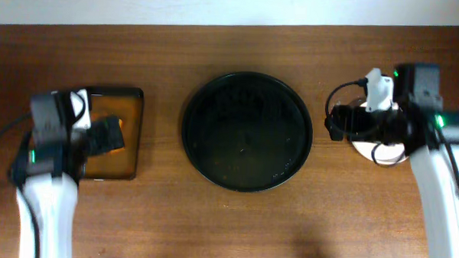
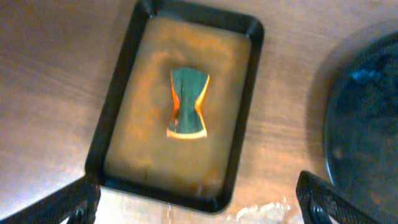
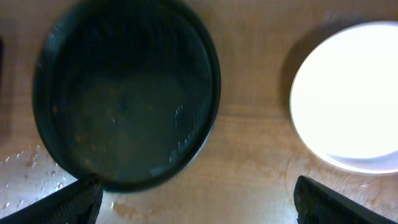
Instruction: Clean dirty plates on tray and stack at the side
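The large round black tray (image 1: pixel 247 132) sits mid-table with no plates on it; it also shows in the right wrist view (image 3: pixel 124 93) and at the edge of the left wrist view (image 2: pixel 367 118). White plates (image 1: pixel 382 150) lie stacked at the right, mostly hidden under my right arm; the stack glares bright in the right wrist view (image 3: pixel 348 99). My right gripper (image 1: pixel 337 121) is open and empty, between tray and stack (image 3: pixel 199 199). My left gripper (image 1: pixel 107 136) is open and empty above the small rectangular tray (image 2: pixel 199 205).
A small rectangular dark tray (image 1: pixel 131 95) with brownish liquid holds a green and orange sponge (image 2: pixel 188 102) at the left. Water drops lie on the wood near both trays (image 3: pixel 25 162). The table's far edge meets a pale wall (image 1: pixel 234 6).
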